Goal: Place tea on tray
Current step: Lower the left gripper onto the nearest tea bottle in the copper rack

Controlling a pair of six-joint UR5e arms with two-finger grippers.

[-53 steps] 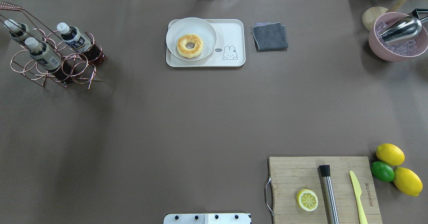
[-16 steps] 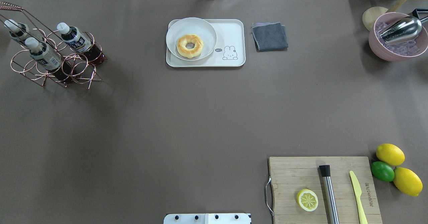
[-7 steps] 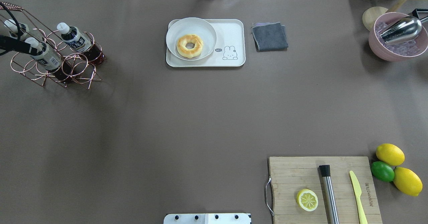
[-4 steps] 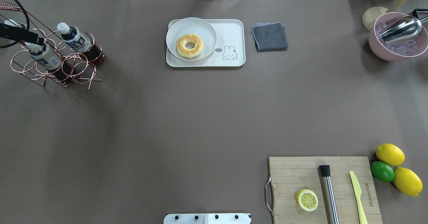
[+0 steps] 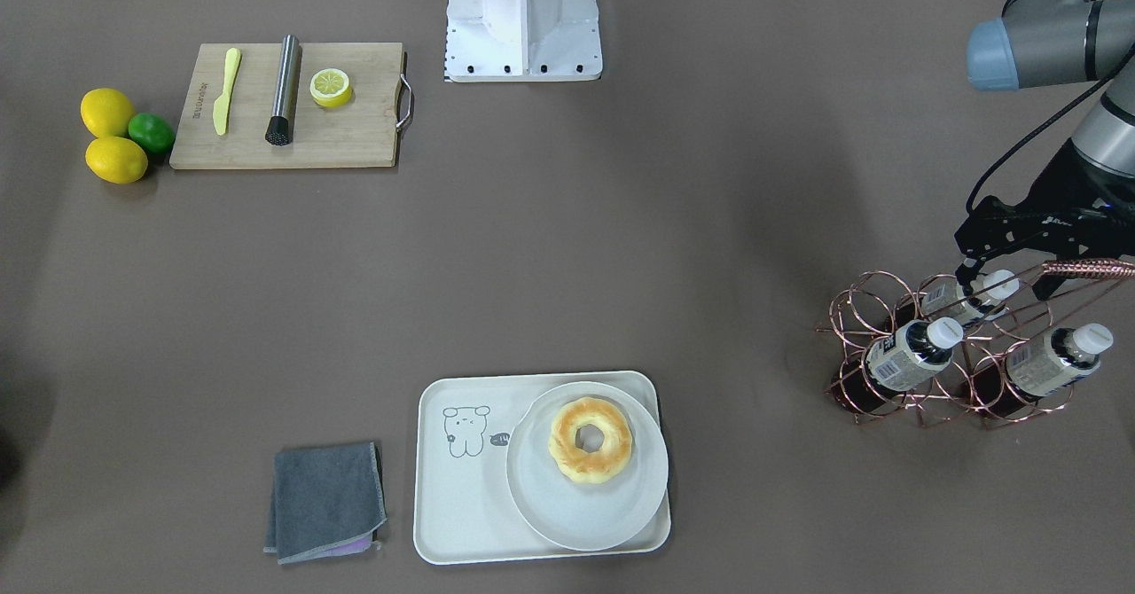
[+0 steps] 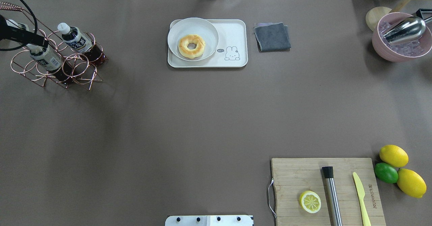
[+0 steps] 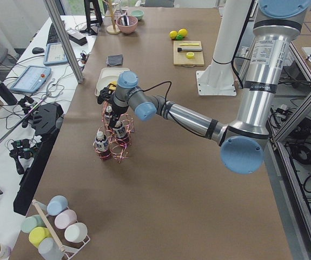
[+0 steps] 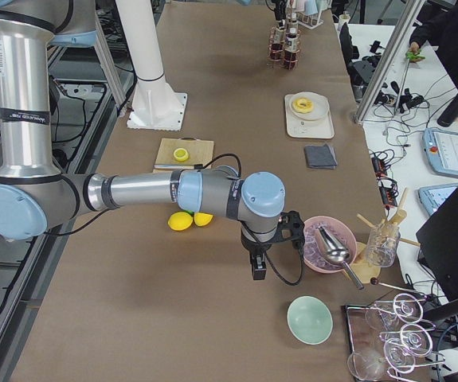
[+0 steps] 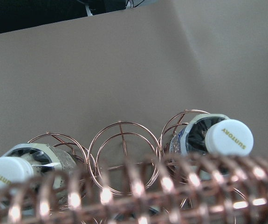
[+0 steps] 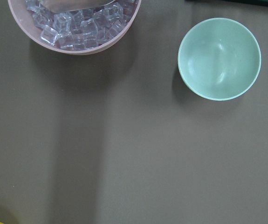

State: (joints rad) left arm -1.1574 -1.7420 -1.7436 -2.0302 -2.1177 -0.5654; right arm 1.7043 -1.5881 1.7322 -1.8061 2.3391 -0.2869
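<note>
Barely begun, I judge: the left gripper [image 5: 1002,275], jaws apart, hovers at the top of one tea [image 5: 965,300] standing in the copper rack [image 5: 873,306], the tray [image 5: 461,505] well apart bears none, and the right gripper [image 8: 258,270] hangs open near the ice bucket

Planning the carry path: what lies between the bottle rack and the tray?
Nothing. In the overhead view, the table between the rack and the tray is bare.
</note>
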